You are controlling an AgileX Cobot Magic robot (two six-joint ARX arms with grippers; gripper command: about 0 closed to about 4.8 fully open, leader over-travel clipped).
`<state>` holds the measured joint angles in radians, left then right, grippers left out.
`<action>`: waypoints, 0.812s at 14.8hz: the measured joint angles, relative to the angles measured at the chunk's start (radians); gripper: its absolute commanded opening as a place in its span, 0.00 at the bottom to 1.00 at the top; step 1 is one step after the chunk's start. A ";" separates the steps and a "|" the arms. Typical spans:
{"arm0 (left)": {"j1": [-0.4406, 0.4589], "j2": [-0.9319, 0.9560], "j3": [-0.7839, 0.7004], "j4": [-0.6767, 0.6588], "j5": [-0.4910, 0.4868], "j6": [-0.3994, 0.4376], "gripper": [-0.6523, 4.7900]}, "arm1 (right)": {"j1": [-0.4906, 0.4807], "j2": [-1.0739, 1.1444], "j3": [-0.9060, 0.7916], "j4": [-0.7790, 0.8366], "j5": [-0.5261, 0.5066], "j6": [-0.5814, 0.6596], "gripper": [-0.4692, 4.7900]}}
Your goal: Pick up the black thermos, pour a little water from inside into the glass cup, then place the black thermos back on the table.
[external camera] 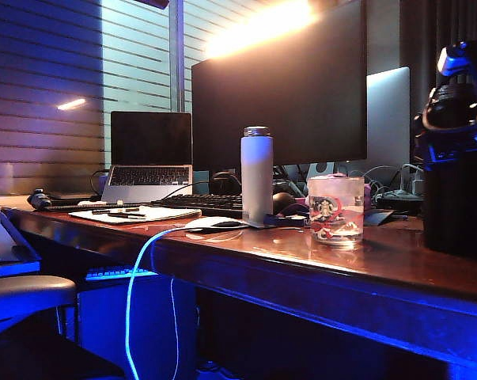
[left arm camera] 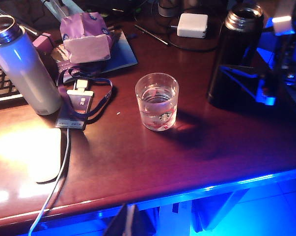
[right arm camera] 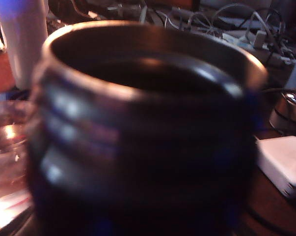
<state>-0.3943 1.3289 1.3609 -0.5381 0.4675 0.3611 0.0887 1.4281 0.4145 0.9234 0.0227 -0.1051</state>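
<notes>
The black thermos [external camera: 456, 198] stands upright on the table [external camera: 246, 253] at the far right, lid off, its silver threaded mouth bare [left arm camera: 243, 17]. My right gripper [external camera: 456, 131] sits around its upper part; blue-lit fingers [left arm camera: 251, 86] lie along its side, and their contact with it is unclear. The right wrist view is filled by the thermos's open mouth [right arm camera: 148, 98]; the jaws are hidden there. The glass cup [external camera: 335, 210] [left arm camera: 157, 102] holds a little water, left of the thermos. My left gripper [left arm camera: 130, 223] hovers off the table's front edge, fingers together, empty.
A slim white bottle [external camera: 256, 174] [left arm camera: 25, 69] stands left of the cup. A white mouse [left arm camera: 40, 157], a lanyard card [left arm camera: 76, 105], a purple pouch [left arm camera: 84, 37] and a white charger [left arm camera: 192, 24] lie around it. A monitor [external camera: 285, 95], laptop [external camera: 149, 154] and keyboard [external camera: 198, 204] line the back.
</notes>
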 measured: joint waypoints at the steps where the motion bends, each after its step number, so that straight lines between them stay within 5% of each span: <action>1: 0.000 0.000 0.000 0.000 0.000 0.000 0.11 | 0.000 -0.025 -0.011 -0.013 0.000 0.000 1.00; 5: 0.000 0.000 0.000 0.000 0.000 0.000 0.11 | 0.000 -0.154 -0.095 -0.029 0.000 0.000 1.00; 6: 0.000 0.000 0.000 0.000 0.000 0.000 0.11 | 0.000 -0.208 -0.119 -0.060 0.000 0.000 0.78; 7: 0.000 0.000 0.000 0.000 0.000 0.000 0.11 | 0.000 -0.255 -0.129 -0.096 0.000 0.000 0.37; 8: 0.000 0.000 0.000 0.000 0.000 0.000 0.11 | 0.000 -0.319 -0.147 -0.146 0.001 0.002 0.09; 12: 0.000 0.000 0.000 0.000 0.000 0.000 0.11 | 0.001 -0.647 -0.227 -0.402 0.001 0.000 0.09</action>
<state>-0.3943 1.3289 1.3609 -0.5381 0.4675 0.3611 0.0898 0.7807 0.1879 0.5209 0.0238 -0.1051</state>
